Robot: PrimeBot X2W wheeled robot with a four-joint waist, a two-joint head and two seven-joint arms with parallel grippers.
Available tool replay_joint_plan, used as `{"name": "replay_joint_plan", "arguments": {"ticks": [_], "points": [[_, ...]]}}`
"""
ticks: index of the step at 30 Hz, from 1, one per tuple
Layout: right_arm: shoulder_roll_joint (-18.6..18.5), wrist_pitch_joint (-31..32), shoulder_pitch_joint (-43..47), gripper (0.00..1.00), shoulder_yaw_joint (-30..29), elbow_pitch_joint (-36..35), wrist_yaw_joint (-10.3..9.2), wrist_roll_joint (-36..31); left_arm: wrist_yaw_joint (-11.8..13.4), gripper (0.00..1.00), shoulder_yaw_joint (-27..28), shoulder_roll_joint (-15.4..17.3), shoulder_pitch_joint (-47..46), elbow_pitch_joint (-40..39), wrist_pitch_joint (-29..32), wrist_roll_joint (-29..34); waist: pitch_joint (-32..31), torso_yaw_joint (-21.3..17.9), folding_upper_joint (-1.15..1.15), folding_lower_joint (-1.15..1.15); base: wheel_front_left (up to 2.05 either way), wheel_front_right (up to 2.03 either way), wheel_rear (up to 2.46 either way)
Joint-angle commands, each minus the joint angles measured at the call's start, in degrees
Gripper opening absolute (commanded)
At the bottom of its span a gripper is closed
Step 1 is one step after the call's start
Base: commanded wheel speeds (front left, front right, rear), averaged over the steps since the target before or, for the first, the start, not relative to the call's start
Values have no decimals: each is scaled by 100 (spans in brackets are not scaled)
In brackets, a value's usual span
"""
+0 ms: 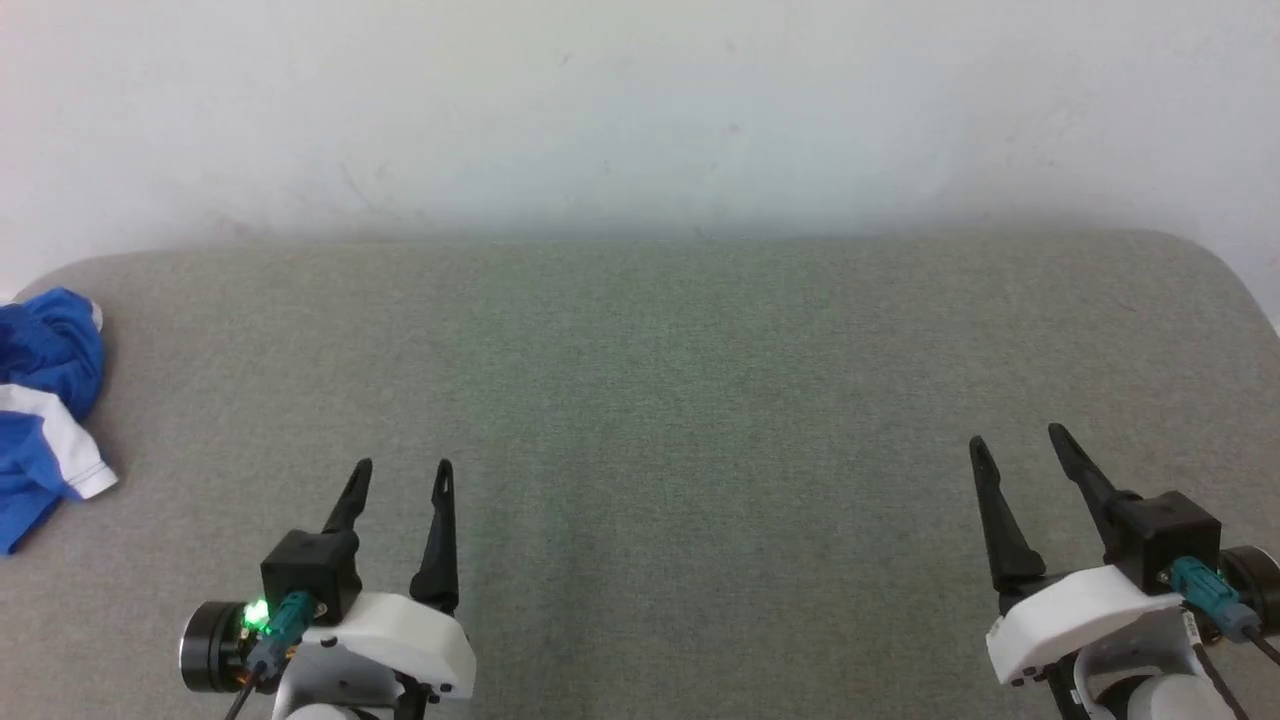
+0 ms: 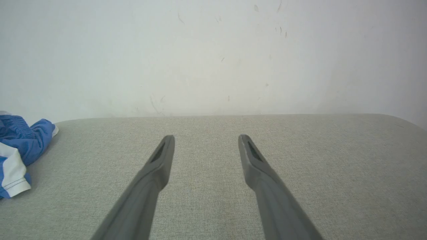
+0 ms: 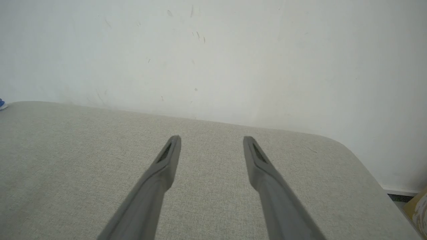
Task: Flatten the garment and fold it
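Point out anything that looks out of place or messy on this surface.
The garment lies crumpled in a heap at the far left end of the grey surface, partly cut off by the head view's edge. It sits well left of the left gripper; nothing else stands out.

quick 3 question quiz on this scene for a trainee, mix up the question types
1. True or false: the garment lies spread flat in the middle of the grey surface.
2. Which is nearer the garment? A: left gripper. B: right gripper.
3. Fill in: the jaws of the left gripper and the right gripper stand ____.
Key: 1 false, it lies crumpled at the grey surface's left edge; 2 A; 3 open.
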Motion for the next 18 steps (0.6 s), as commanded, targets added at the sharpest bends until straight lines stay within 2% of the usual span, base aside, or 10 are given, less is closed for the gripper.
{"name": "replay_joint_plan", "arguments": {"ticks": [1,18], "points": [[6,-53,50,100,-15,-26,-1,45,25,100,-8,-3,-123,14,-74,-55,18,84,0,0,0,0,0],[9,-82,38,100,-64,-197,-2,-17,135,100,88,-5,-206,-64,-277,-225,171,701,0,0,0,0,0]]}}
